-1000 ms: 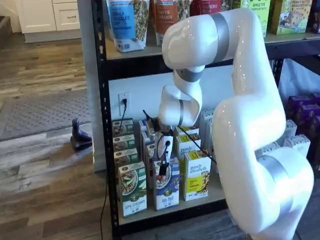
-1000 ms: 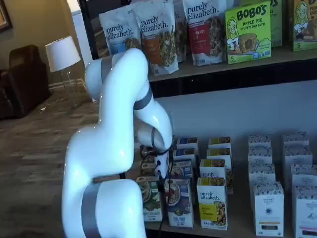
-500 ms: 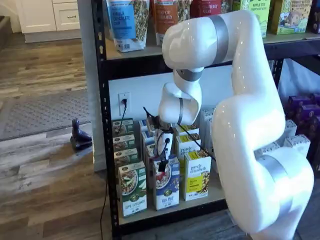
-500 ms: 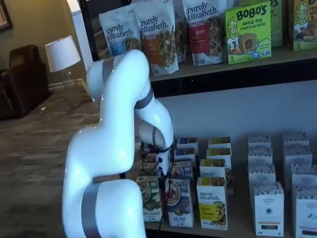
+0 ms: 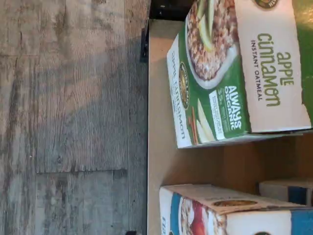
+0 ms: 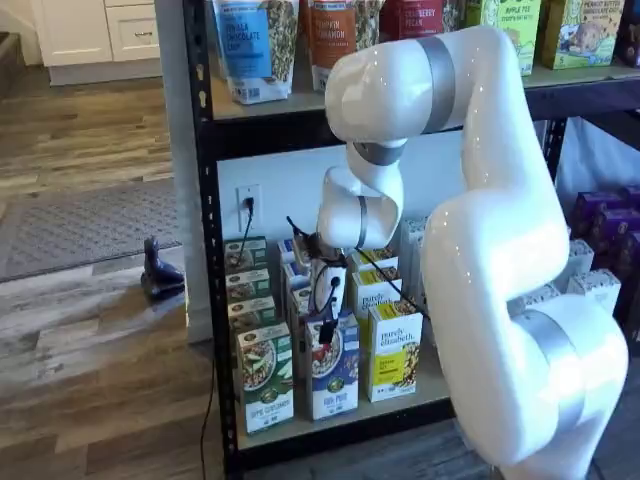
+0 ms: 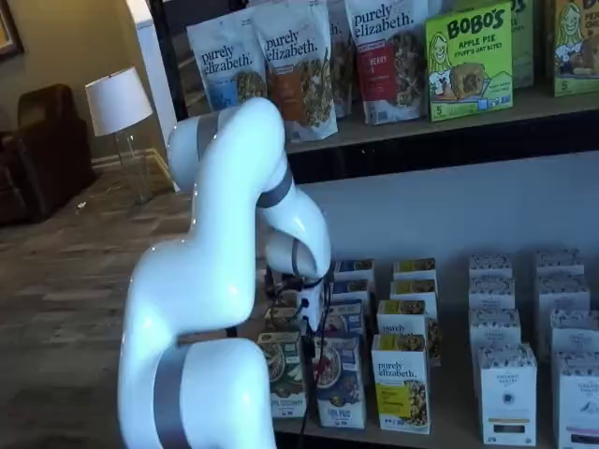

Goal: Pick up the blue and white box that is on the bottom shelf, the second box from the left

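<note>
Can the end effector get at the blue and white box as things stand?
Probably yes: the end effector hangs just in front of the front blue and white box, nothing between; green carton and yellow carton flank it closely.

The floor (image 6: 90, 350) is wood planks, grey-brown w/ some darker boards, and it shines a bit in a shelf view. A grey rug (image 6: 85, 225) lies on it, left of the black rack. Near the rug's edge stands a small dark object (image 6: 160, 272); what it is, cannot tell. White cabinets (image 6: 95, 35) are at the back, w/ panel doors. Behind the rack is a pale wall w/ a white outlet (image 6: 248, 203), a black cable plugged in. In a shelf view, a white lampshade (image 7: 117, 100) stands beside a dark brown armchair (image 7: 42, 154), tan wall behind.
</note>
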Tool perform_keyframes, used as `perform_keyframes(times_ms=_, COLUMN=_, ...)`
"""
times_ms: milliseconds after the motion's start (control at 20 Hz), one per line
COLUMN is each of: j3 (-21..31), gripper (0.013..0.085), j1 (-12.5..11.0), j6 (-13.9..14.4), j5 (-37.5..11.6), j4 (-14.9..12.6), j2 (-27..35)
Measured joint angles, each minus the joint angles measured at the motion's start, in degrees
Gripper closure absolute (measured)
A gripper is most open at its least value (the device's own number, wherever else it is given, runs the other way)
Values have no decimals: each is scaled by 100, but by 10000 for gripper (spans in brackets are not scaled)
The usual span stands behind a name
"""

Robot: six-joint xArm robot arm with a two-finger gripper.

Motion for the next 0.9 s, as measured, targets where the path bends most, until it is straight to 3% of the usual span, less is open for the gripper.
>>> perform_keyframes(times_ms=600, j3=-21, gripper=130, j1=-28, j6=-112, j5=57, j4=101, j2=-3)
perform_keyframes(times_ms=900, j3=-44, gripper=130, j1=-10, j6=-23, j5=95, j4=22, j2=11)
